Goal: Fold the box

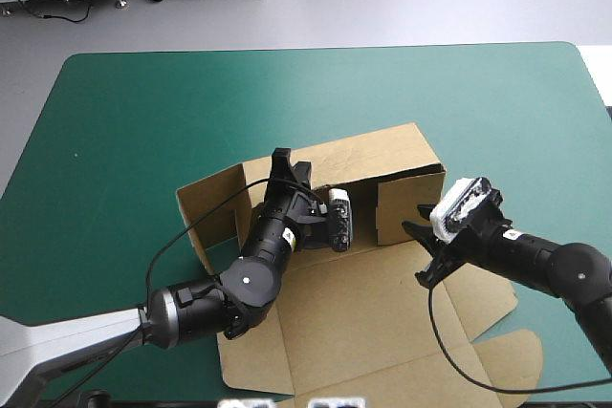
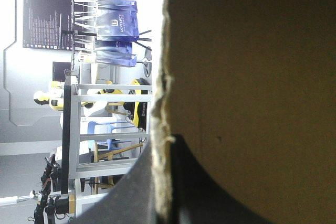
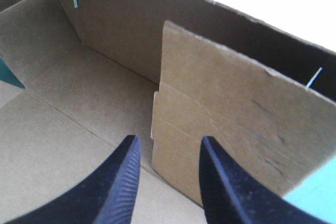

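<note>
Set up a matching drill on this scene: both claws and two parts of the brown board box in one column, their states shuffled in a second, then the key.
Things
1. black fin-shaped left claw
2. black fin-shaped right claw
3. short side flap of the brown board box
4. broad front panel of the box

States
A. lies flat on the teal-green cover
B. open, holding nothing
C. shut on the box's raised back wall
D. stands upright just ahead of the open claw

Pairs: 1-C; 2-B; 3-D; 4-A
</note>
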